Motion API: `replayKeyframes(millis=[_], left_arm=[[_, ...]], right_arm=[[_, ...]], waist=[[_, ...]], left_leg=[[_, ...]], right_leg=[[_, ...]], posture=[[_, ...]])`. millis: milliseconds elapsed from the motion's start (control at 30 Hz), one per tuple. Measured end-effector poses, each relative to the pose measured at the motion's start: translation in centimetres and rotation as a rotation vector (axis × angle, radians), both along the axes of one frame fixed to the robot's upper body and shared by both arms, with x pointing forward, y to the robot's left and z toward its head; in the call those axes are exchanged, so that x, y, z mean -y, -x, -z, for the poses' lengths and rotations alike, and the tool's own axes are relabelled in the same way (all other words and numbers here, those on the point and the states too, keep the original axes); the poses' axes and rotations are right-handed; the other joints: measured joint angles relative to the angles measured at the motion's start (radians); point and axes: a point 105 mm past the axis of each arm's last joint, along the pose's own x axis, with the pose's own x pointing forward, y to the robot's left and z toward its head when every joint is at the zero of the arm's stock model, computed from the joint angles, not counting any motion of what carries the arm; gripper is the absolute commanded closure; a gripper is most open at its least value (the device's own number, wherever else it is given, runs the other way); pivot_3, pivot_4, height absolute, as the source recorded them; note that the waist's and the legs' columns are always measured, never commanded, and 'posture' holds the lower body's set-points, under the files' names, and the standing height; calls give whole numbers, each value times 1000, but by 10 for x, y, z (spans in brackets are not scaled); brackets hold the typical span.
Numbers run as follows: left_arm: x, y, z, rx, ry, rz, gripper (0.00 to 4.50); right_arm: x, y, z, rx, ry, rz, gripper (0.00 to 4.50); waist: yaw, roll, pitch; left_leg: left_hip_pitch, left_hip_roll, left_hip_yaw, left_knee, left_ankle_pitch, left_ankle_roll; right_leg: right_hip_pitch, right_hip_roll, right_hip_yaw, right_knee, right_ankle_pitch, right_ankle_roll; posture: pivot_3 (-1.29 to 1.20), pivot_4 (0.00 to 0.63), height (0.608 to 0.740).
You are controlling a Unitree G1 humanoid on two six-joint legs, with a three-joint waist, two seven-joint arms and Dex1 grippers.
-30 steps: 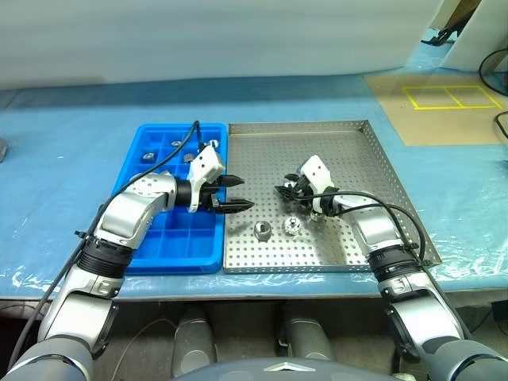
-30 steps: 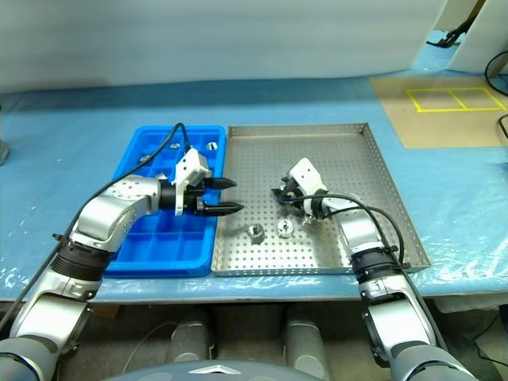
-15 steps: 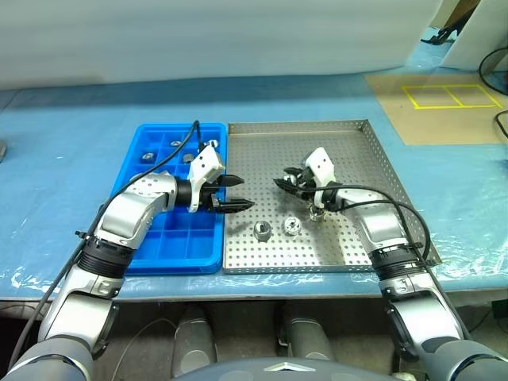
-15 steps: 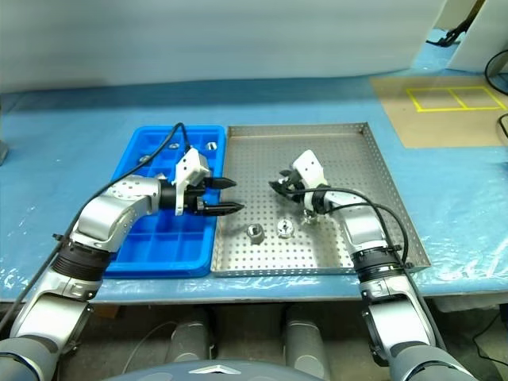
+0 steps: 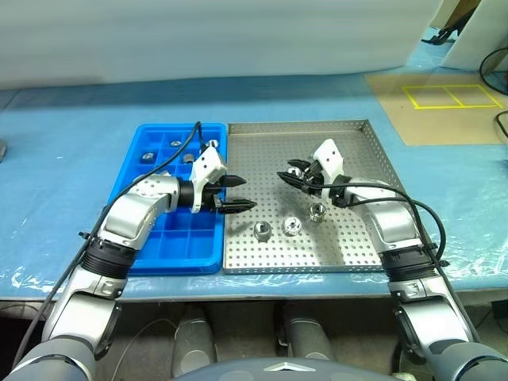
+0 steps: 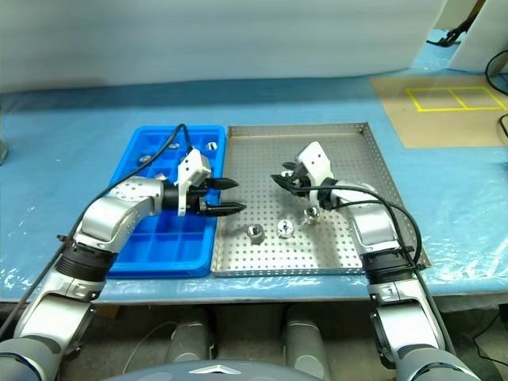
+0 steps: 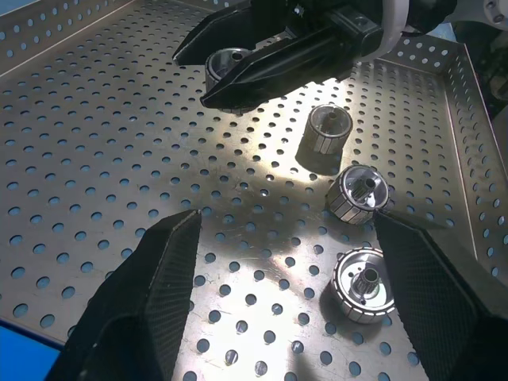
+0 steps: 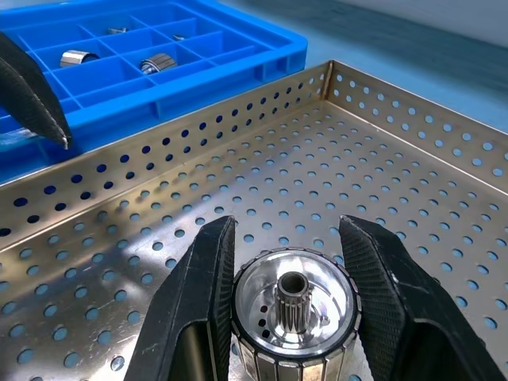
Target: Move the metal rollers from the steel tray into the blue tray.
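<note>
Steel tray (image 5: 365,171) has three metal rollers (image 5: 290,226) left on its floor and the blue tray (image 5: 151,238) holds a few, while the right gripper (image 5: 290,175) clenches another above it and the left gripper (image 5: 238,193) gapes empty.

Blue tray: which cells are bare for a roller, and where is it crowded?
The blue tray's near rows, toward the robot, look bare. Rollers sit in its far cells. The open left gripper hangs across the edge shared with the steel tray. The right gripper holds a roller above that tray; three lie loose near its front.
</note>
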Motion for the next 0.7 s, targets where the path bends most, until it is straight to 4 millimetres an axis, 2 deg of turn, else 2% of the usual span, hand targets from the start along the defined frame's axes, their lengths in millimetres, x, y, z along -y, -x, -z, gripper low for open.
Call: replayKeyframes(millis=[267, 433, 533, 700], left_arm=[[0, 0, 0, 3, -6, -1, 852], [0, 0, 0, 3, -7, 1, 852], [0, 0, 0, 4, -7, 1, 852], [0, 0, 0, 4, -8, 7, 852]], right_arm=[[1, -1, 5, -10, 3, 7, 2866], [7, -3, 17, -44, 13, 30, 2866], [10, -6, 27, -63, 17, 51, 1787], [11, -7, 28, -53, 14, 61, 160]], waist=[[0, 0, 0], [0, 0, 0], [0, 0, 0], [0, 0, 0]], left_leg=[[0, 0, 0, 0, 0, 0], [0, 0, 0, 0, 0, 0], [0, 0, 0, 0, 0, 0], [0, 0, 0, 0, 0, 0]], right_leg=[[0, 0, 0, 0, 0, 0], [0, 0, 0, 0, 0, 0], [0, 0, 0, 0, 0, 0], [0, 0, 0, -1, 0, 0]], posture=[[-190, 150, 740], [-191, 150, 740], [-191, 150, 740], [-195, 150, 740]])
